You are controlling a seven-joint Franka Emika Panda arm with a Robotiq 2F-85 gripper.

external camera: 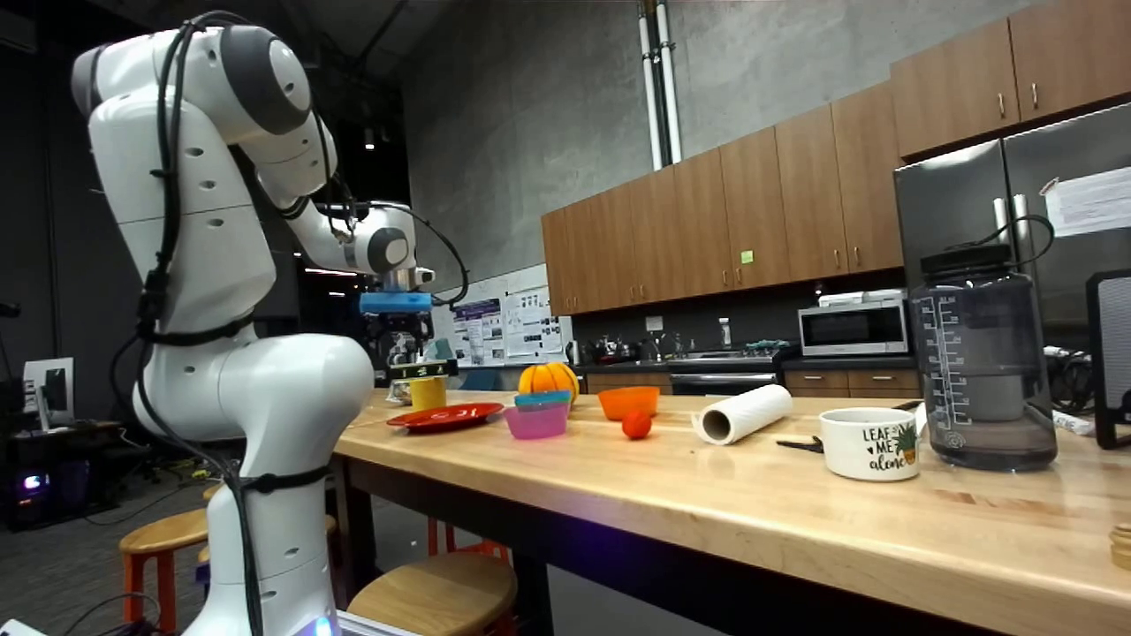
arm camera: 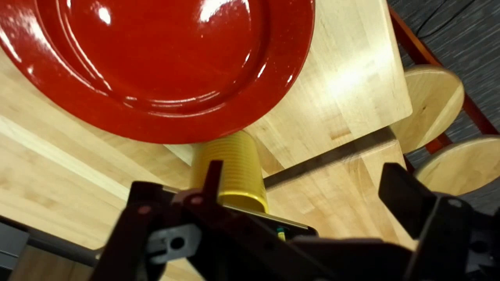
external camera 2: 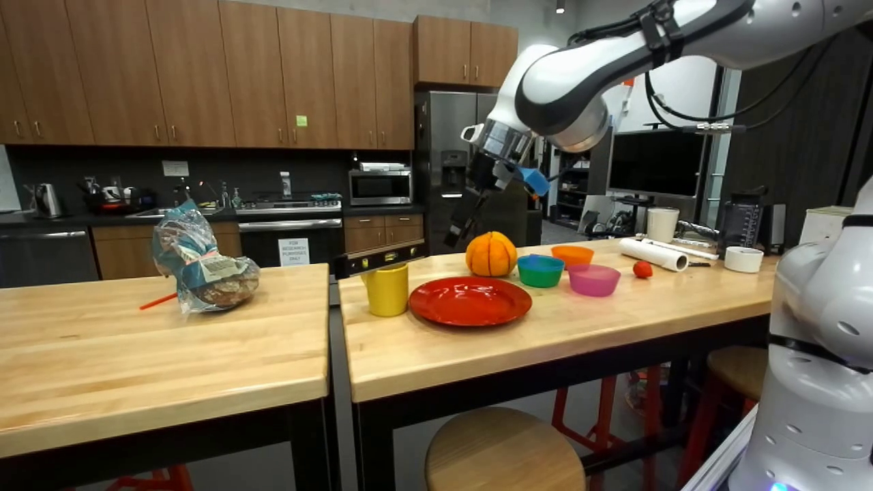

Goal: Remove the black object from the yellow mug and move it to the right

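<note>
The black level is lying across the top of the yellow mug, and the tool is spread wide with nothing in it. I'd centre over the level, pinch gently, then lift straight up before heading right, or the mug might tip.

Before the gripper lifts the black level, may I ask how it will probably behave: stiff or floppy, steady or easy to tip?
The black level is probably stiff, as it spans the yellow mug straight, without visible sag. It may tip if pressed near one end, because both ends stick out past the mug.
</note>
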